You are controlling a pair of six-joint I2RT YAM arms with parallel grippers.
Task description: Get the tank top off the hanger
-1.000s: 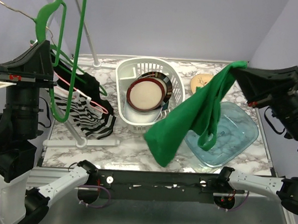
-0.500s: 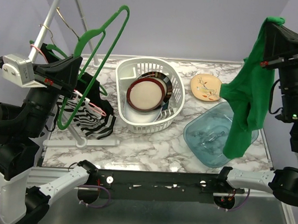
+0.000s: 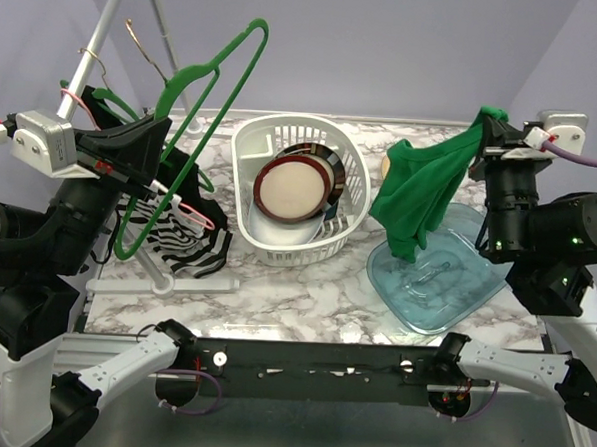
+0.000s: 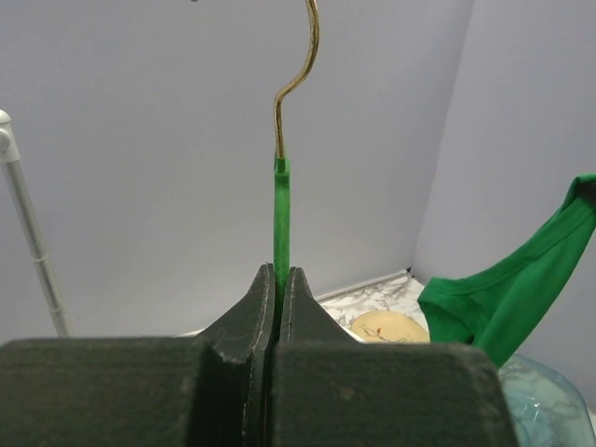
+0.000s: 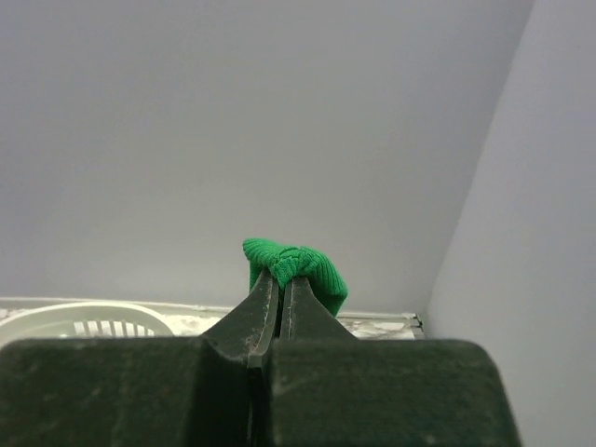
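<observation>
1. One green plastic hanger with a brass-coloured wire hook: bare, tilted, lifted off the table at left. Neck clamped between the closed fingers of the left gripper.
2. One green knit tank top: off the hanger and well apart from it, at right. One bunched end pinched tight in the right gripper, the rest hanging down over the far part of one clear bluish plastic tub.
3. One white slotted plastic basket at centre, with round dishes inside and a red-rimmed cream one on top. Exact dish count impossible to tell.
4. One small tan patterned plate behind the tub, mostly hidden by the tank top in the top view.
5. One black-and-white striped garment lying at left, by the foot of one white rack.
6. One marble-pattern tabletop under everything.
7. Two arms, two grippers, each clamped on its item.
</observation>
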